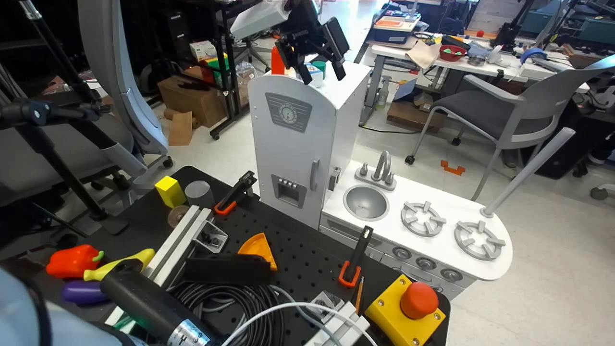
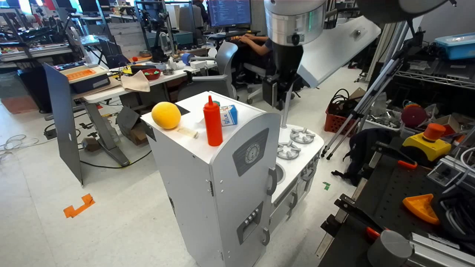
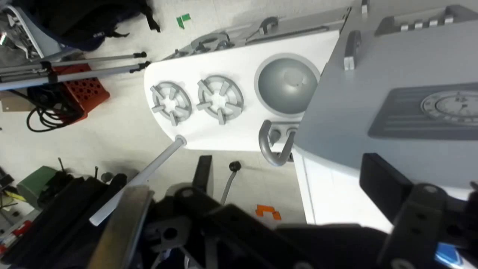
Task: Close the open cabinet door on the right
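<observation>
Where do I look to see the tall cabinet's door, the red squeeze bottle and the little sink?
Cabinet door (image 1: pixel 294 152): in an exterior view, bare middle of its front.
Red squeeze bottle (image 2: pixel 213 124): in an exterior view, middle of its body.
Sink (image 3: pixel 282 88): wrist view, inside of the bowl.

The cabinet door (image 3: pixel 396 65) runs off the wrist view's edge

Lab: robot arm (image 2: pixel 295 26), perforated tabletop (image 1: pixel 305 247), red push-button (image 1: pixel 419 300), monitor (image 2: pixel 230 13).

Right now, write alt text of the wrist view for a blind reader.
A grey toy cabinet door with a dial fills the upper right; to its left, a white counter with sink and two burners. The pincer stands open along the bottom.
</observation>
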